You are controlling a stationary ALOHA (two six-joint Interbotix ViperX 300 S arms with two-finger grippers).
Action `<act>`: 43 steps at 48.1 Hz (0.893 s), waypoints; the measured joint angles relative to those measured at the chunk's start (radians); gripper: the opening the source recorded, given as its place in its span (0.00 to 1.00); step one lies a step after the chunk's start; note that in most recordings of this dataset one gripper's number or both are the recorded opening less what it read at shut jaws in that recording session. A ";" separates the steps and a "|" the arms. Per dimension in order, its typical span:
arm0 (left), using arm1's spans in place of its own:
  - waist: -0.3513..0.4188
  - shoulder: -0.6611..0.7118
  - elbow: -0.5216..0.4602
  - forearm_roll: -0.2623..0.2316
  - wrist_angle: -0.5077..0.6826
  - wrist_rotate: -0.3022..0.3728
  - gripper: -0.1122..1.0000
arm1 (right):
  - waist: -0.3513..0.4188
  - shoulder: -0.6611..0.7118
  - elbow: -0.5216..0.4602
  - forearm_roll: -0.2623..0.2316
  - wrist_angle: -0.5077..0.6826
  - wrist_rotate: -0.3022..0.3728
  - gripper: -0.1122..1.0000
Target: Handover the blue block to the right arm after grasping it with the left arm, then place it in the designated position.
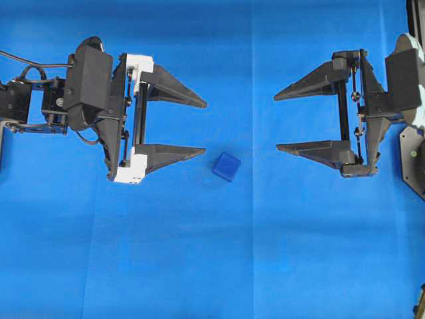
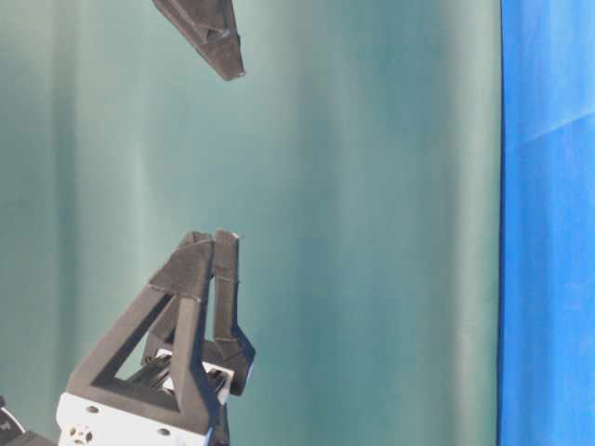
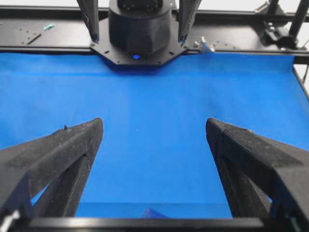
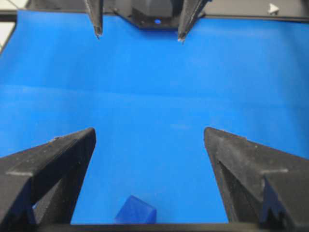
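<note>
The blue block [image 1: 226, 166] lies on the blue cloth [image 1: 265, 259] between the two arms. It sits just right of the left gripper's nearer fingertip and outside its span. My left gripper [image 1: 205, 127], with the white bracket, hovers open and empty. In the left wrist view only a corner of the block [image 3: 153, 213] shows below the left gripper [image 3: 153, 123]. My right gripper [image 1: 276, 123] faces it from the right, open and empty. In the right wrist view the block [image 4: 136, 211] lies low between the fingers of the right gripper [image 4: 149, 130].
The right arm's base [image 1: 413, 156] stands at the right edge of the cloth. A black frame rail [image 3: 48, 36] runs along the cloth's far edge. A green backdrop [image 2: 372, 232] fills the table-level view behind the left gripper's fingers [image 2: 200, 279].
</note>
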 measured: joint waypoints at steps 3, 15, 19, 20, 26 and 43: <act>0.000 0.002 0.000 -0.002 -0.003 0.000 0.93 | -0.005 0.000 0.005 0.002 -0.012 0.000 0.92; -0.002 0.000 0.000 0.000 -0.003 0.000 0.93 | -0.006 0.000 0.006 0.002 -0.023 -0.002 0.92; -0.002 0.000 0.000 -0.002 -0.003 0.000 0.93 | -0.006 0.000 0.006 0.000 -0.023 -0.002 0.92; -0.002 0.000 0.000 0.000 -0.003 0.000 0.93 | -0.006 0.000 0.006 0.000 -0.025 -0.002 0.92; -0.002 0.000 0.000 -0.002 -0.003 0.000 0.93 | -0.006 0.000 0.006 0.000 -0.025 -0.002 0.92; 0.000 0.000 0.000 0.000 -0.003 0.000 0.93 | -0.006 0.000 0.006 0.000 -0.025 -0.003 0.92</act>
